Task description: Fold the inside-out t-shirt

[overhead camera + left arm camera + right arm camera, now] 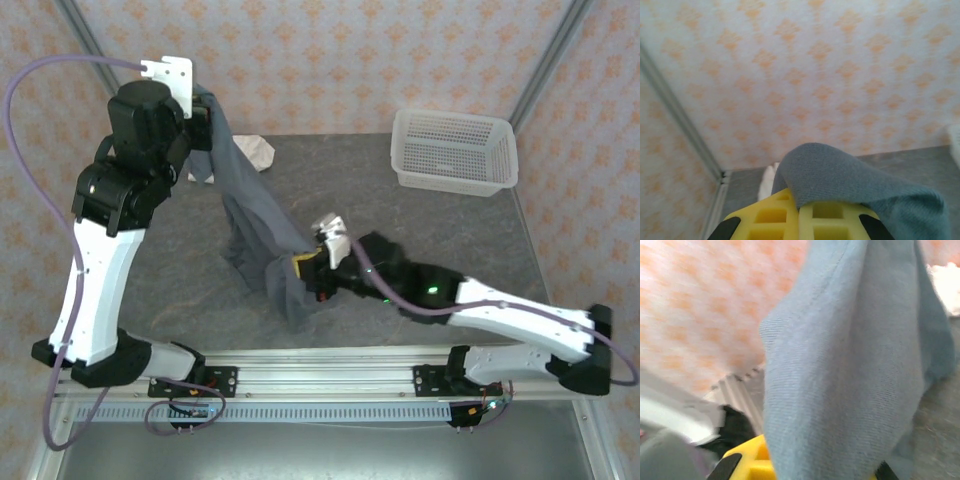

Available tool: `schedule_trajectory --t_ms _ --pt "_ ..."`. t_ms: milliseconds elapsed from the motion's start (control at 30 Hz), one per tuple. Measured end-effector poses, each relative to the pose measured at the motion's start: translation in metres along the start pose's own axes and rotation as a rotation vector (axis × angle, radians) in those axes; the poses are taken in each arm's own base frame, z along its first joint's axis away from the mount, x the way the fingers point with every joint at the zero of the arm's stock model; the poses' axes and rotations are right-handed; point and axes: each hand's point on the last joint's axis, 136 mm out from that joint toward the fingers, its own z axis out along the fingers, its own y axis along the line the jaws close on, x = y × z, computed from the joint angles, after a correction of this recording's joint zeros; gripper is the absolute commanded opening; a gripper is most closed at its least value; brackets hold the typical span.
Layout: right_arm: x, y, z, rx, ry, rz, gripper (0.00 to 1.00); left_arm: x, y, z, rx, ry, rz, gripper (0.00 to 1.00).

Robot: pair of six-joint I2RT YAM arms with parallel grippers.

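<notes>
Early stage: L gripper [205,112] & R gripper [298,275] both clamped on t-shirt [248,215], hanging bunched, no folds yet.

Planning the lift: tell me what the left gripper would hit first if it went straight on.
Past the t-shirt fold it grips, the left gripper faces the back wall; probably that comes first, though depth is unclear.

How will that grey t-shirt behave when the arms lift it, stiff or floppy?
Probably very floppy: the grey t-shirt hangs in loose folds from the left gripper down to the table. Likely light, since a pinch of cloth carries it. It may not slip easily; the weave looks soft and matte.
</notes>
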Motion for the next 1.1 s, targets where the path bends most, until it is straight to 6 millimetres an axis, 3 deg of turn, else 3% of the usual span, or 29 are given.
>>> schedule_trajectory --t_ms 133,233,333,433,500,567,633,667,700,767,833,900,1000,1100 --pt "-0.069 0.034 -0.06 -0.11 -0.081 -0.008 0.0 -0.032 0.007 0.0 -0.02 -0.065 -0.035 0.0" --pt "-0.098 0.033 -0.077 -0.113 -0.127 0.009 0.0 -0.071 0.012 -0.015 -0.008 -0.175 -0.084 0.0" --pt "-0.114 -0.007 -0.072 -0.015 -0.149 0.11 0.0 -0.095 0.007 -0.014 0.013 -0.25 -0.105 0.0" --pt "-0.1 -0.069 -0.035 0.114 -0.087 0.278 0.0 -0.09 -0.014 0.021 0.046 -0.229 -0.074 0.0" --pt "-0.068 -0.122 -0.003 0.209 -0.008 0.423 0.0 -0.068 -0.041 0.07 0.072 -0.157 -0.042 0.0" --pt "-0.018 -0.178 0.019 0.327 0.087 0.571 0.06 -0.031 -0.071 0.128 0.092 -0.057 -0.009 0.0" --pt "0.037 -0.225 0.02 0.446 0.164 0.715 0.09 0.03 -0.104 0.196 0.109 0.08 0.034 0.3" --pt "0.061 -0.245 0.013 0.503 0.19 0.777 0.15 0.07 -0.12 0.229 0.118 0.162 0.057 0.47" --pt "0.083 -0.265 0.002 0.568 0.204 0.842 0.27 0.109 -0.134 0.257 0.131 0.239 0.072 0.63" --pt "0.104 -0.29 -0.017 0.657 0.209 0.904 0.42 0.178 -0.155 0.295 0.161 0.372 0.088 0.82" --pt "0.11 -0.303 -0.029 0.713 0.206 0.921 0.48 0.231 -0.167 0.31 0.194 0.487 0.082 0.87" --pt "0.111 -0.301 -0.035 0.725 0.197 0.912 0.54 0.25 -0.172 0.308 0.223 0.547 0.063 0.91" --pt "0.126 -0.29 -0.052 0.748 0.182 0.887 0.56 0.228 -0.169 0.284 0.253 0.542 -0.001 0.92" --pt "0.15 -0.275 -0.068 0.758 0.178 0.858 0.57 0.187 -0.149 0.216 0.295 0.513 -0.085 0.92"
